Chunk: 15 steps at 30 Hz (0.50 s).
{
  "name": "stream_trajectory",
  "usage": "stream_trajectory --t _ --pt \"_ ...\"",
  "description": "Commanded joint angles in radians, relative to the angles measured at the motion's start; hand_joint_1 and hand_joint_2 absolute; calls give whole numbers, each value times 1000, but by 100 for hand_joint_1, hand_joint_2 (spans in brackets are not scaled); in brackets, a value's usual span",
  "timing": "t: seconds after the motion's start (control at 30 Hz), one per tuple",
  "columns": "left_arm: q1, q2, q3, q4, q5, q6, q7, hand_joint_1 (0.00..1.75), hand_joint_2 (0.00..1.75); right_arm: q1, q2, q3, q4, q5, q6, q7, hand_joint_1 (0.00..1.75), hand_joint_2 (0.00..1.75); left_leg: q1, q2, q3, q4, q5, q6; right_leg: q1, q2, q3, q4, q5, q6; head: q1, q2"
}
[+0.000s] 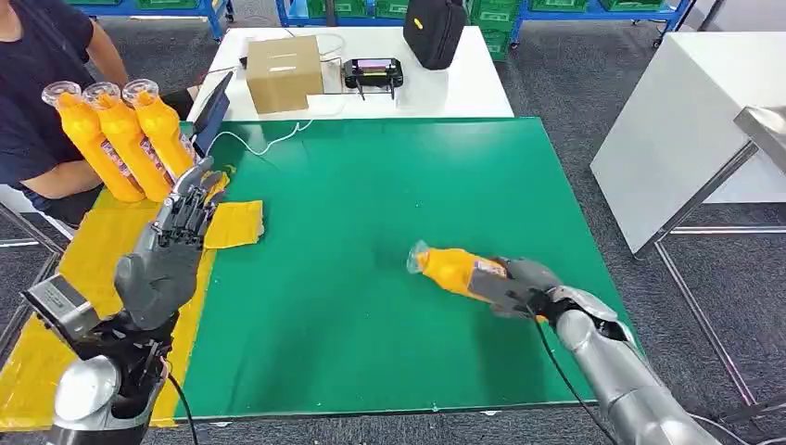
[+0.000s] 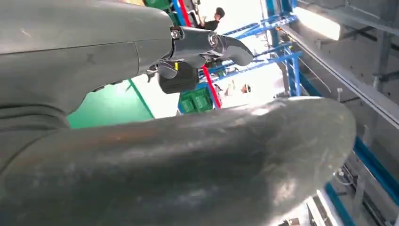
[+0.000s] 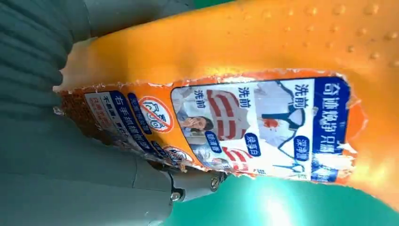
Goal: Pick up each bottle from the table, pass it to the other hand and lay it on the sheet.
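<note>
Now we see the orange bottle lying on its side over the green bench, gripped by our right hand. Our left hand hovers empty, fingers extended, above the yellow sheet.

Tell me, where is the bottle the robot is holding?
In the head view, the orange bottle lies tilted in the right hand, over the green mat's right side.

Bottle: laid on the table, right of centre.
Sheet: spread along the table's left edge.
Box: placed behind the table.
</note>
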Motion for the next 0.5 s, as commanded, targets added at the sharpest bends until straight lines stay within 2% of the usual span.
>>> stream_trajectory --t 0.03,0.07,0.13,0.17,0.23,0.27,0.3,0.33,0.5 --pt "156 14 13 -20 85 -31 14 0 0 448 220 -116 -719 -848 -73 101 175 175 3 4 -7 -1 -1 -5 3 10 -8 0 2 -4 -1 0" --pt "147 6 -6 -22 85 -30 22 0 0 439 234 -80 -757 -858 -84 89 175 175 1 2 -5 0 -3 -5 2 5 3 1 -1 -3 -2 0" --pt "129 -18 -47 -40 19 22 37 0 0 402 227 9 -795 -830 -110 77 175 175 -1 2 -16 3 -2 -6 0 7 -9 9 -2 -4 -3 0" --pt "120 -23 -70 -45 10 33 43 0 175 383 215 47 -798 -832 -112 70 175 175 -2 -2 -25 3 2 -4 0 2 -16 11 0 -2 -3 0" --pt "114 -28 -82 -45 8 41 49 0 175 373 214 66 -798 -825 -117 64 175 175 0 -1 -33 4 4 -6 2 5 -26 13 0 -3 -2 0" --pt "111 -27 -89 -45 11 44 54 0 175 368 208 75 -792 -819 -116 57 175 175 -1 0 -32 2 5 -6 1 3 -26 11 1 -2 -2 0" --pt "136 -74 -95 -66 21 37 74 0 175 359 189 99 -789 -811 -104 38 175 175 -1 0 -32 2 4 -6 1 5 -25 11 0 -2 -2 0" --pt "140 -80 -113 -74 12 40 77 0 175 349 182 119 -788 -811 -90 32 175 175 0 0 -30 1 4 -6 1 4 -24 10 0 -2 -1 0" --pt "133 -67 -159 -79 30 59 62 0 175 286 163 227 -787 -801 -73 20 175 175 -1 0 -32 2 5 -5 1 5 -25 10 1 -2 -2 0"
